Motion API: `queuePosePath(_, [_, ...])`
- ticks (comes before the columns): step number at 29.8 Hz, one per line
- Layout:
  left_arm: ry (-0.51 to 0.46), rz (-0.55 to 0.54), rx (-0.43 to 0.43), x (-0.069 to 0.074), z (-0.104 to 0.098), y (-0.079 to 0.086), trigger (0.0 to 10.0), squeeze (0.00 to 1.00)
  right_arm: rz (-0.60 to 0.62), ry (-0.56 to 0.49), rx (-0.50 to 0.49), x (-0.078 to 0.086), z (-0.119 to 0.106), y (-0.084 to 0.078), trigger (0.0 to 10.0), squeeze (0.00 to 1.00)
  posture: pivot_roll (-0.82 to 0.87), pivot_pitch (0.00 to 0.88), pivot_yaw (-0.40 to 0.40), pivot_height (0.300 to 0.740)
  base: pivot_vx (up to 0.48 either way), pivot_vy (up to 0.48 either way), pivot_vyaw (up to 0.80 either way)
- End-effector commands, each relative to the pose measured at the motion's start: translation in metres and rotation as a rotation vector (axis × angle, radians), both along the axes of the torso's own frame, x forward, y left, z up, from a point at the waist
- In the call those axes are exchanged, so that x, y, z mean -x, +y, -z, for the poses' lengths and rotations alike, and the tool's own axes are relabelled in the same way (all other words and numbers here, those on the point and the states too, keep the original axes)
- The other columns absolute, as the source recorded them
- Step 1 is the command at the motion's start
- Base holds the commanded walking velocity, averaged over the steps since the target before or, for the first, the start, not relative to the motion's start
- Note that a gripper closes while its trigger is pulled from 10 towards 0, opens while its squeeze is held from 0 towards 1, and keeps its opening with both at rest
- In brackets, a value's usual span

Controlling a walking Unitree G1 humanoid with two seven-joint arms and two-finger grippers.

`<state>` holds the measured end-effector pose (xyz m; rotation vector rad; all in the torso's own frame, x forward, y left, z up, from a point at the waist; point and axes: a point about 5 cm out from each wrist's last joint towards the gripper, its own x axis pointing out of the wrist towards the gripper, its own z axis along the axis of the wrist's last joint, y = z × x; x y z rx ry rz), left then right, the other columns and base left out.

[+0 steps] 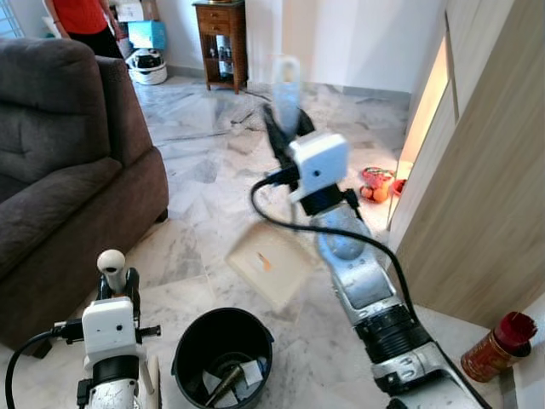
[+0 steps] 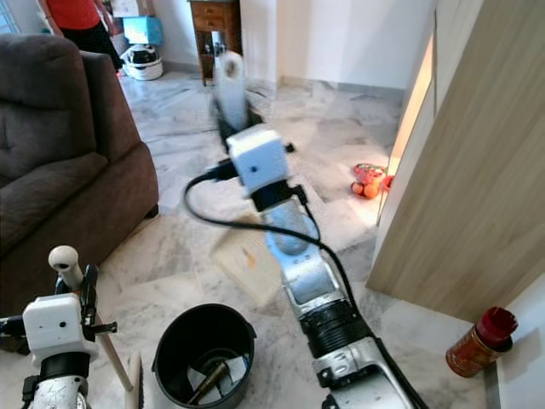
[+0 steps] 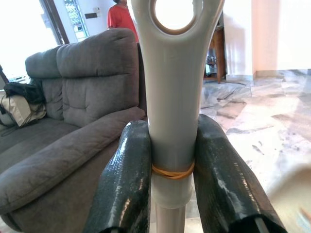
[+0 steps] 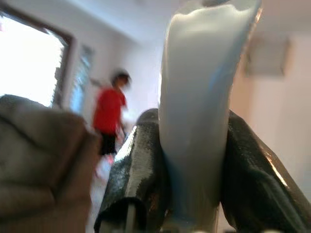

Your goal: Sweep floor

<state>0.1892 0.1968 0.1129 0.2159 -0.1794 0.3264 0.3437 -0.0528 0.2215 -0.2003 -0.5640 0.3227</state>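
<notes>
Left claw (image 3: 172, 182) is clamped on the broom handle (image 3: 174, 97) beside the sofa (image 1: 60, 162); right claw (image 4: 194, 170) grips the dustpan handle (image 4: 199, 97), raised. Its cream pan (image 1: 271, 264) hangs tilted above the marble floor (image 1: 204, 145), near the black bucket (image 1: 223, 345).

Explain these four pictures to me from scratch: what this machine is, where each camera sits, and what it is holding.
A walking robot with two silver arms is seen by its own cameras. Two head pictures look down at a marble floor; two come from its wrists. The left gripper is clamped on a pale broom handle. The right gripper grips the white handle of a dustpan hanging over the floor. A black bucket stands below. A brown sofa is on the left; a person in red stands beyond.
</notes>
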Motion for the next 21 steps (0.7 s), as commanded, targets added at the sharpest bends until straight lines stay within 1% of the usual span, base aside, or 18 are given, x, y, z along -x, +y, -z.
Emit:
queuePosePath(1, [-0.040,0.007,-0.027,-0.001,-0.008,0.000,10.0,0.00,-0.008,-0.043,0.011,0.000,-0.010,0.006,10.0,0.00,0.02,0.000,0.052,0.740,0.000,0.000,0.00])
queuePosePath(2, [-0.039,0.011,-0.024,-0.001,-0.008,0.000,10.0,0.00,0.032,0.004,0.035,-0.007,0.003,-0.003,10.0,0.00,0.02,0.000,0.051,0.740,0.000,0.000,0.00])
queuePosePath(3, [-0.039,0.011,-0.024,-0.001,-0.008,0.000,10.0,0.00,0.032,0.004,0.035,-0.007,0.003,-0.003,10.0,0.00,0.02,0.000,0.051,0.740,0.000,0.000,0.00])
queuePosePath(4, [-0.037,0.016,-0.022,-0.001,-0.008,-0.001,10.0,0.00,0.085,0.045,0.079,-0.013,0.018,-0.013,10.0,0.00,0.02,0.000,0.054,0.740,0.000,0.000,0.00])
queuePosePath(5, [-0.037,0.016,-0.022,-0.001,-0.008,-0.001,10.0,0.00,0.085,0.045,0.079,-0.013,0.018,-0.013,10.0,0.00,0.02,0.000,0.054,0.740,0.000,0.000,0.00])
queuePosePath(7, [-0.037,0.017,-0.022,-0.001,-0.008,0.000,10.0,0.00,0.130,0.073,0.110,-0.018,0.027,-0.023,10.0,0.00,0.02,0.000,0.055,0.740,0.000,0.000,0.00])
queuePosePath(8, [-0.037,0.017,-0.022,-0.001,-0.008,0.000,10.0,0.00,0.130,0.073,0.110,-0.018,0.027,-0.023,10.0,0.00,0.02,0.000,0.055,0.740,0.000,0.000,0.00])
queuePosePath(10, [-0.036,0.019,-0.022,-0.001,-0.008,0.000,10.0,0.00,0.171,0.100,0.123,-0.023,0.035,-0.032,10.0,0.00,0.02,0.000,0.056,0.740,0.000,0.000,0.00])
queuePosePath(15, [-0.029,0.022,-0.023,0.001,-0.007,0.000,10.0,0.00,0.212,0.201,0.135,-0.026,0.056,-0.048,10.0,0.00,0.02,0.000,0.057,0.740,0.000,0.000,0.00])
queuePosePath(20, [-0.021,0.023,-0.023,0.004,-0.006,0.000,10.0,0.00,0.220,0.257,0.124,-0.024,0.071,-0.061,10.0,0.00,0.02,0.000,0.058,0.740,0.000,0.000,0.00])
queuePosePath(21, [-0.019,0.024,-0.023,0.005,-0.005,-0.001,10.0,0.00,0.203,0.272,0.119,-0.023,0.075,-0.063,10.0,0.00,0.02,0.000,0.060,0.740,0.000,0.000,0.00])
